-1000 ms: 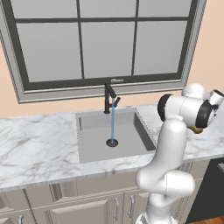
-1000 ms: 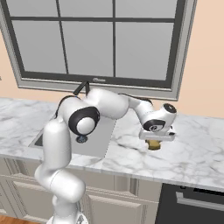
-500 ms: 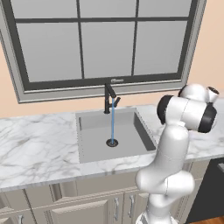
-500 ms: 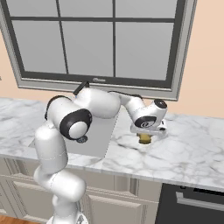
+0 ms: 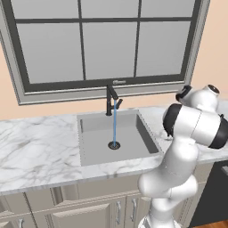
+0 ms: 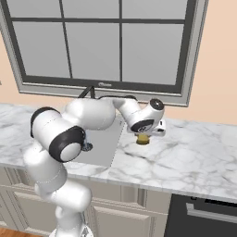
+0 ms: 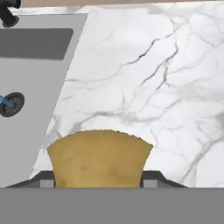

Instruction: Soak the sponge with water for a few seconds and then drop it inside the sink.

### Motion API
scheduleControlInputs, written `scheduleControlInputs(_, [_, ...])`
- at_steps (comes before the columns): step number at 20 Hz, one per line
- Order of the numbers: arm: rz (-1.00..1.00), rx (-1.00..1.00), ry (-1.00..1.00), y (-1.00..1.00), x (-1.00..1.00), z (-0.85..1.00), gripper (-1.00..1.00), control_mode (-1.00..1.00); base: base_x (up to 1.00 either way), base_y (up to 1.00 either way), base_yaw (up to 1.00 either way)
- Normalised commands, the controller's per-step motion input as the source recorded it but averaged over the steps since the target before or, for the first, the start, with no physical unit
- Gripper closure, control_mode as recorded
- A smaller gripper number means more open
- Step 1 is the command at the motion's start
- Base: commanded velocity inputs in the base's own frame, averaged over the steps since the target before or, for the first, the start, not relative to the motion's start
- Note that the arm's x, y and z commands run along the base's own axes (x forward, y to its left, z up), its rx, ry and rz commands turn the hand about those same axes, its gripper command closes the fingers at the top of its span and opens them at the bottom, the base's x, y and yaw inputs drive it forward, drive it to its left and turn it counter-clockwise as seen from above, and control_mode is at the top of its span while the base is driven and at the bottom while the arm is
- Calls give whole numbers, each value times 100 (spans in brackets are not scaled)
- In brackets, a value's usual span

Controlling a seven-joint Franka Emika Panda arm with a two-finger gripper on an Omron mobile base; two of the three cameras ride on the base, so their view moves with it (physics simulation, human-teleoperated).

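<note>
Gripper (image 6: 144, 137) clenched on small yellow sponge (image 7: 99, 158) above white marble table (image 7: 148, 78), just right of grey square sink's (image 7: 30, 131) edge.

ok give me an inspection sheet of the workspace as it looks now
surface: white marble countertop runs either side of the basin.
sponge: sponge sits between the pincer's fingers, above the countertop just right of the sink's edge; also seen in the right base view.
water: thin blue stream runs from the black faucet to the drain.
sink: grey basin, nothing seen inside but the stream.
clutter: nothing seen.
pincer: pincer shut on the sponge, not yet over the basin.
cables: nothing seen.
surroundings: large window behind the faucet, cabinets below.
</note>
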Motion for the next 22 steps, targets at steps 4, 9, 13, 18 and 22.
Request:
scheduleControlInputs(4, [0, 0, 0, 38, 0, 27, 100, -100, 0, 0, 0])
scheduleControlInputs(9, [0, 0, -6, 28, -2, 9, 100, -100, 0, 0, 0])
scheduleControlInputs(13, [0, 0, -11, 32, -2, 0, 100, -100, 0, 0, 0])
scheduleControlInputs(18, [0, 0, -12, 40, -14, 0, 100, -100, 0, 0, 0])
scheduleControlInputs(22, [0, 0, -11, 44, -20, 0, 100, -100, 0, 0, 0])
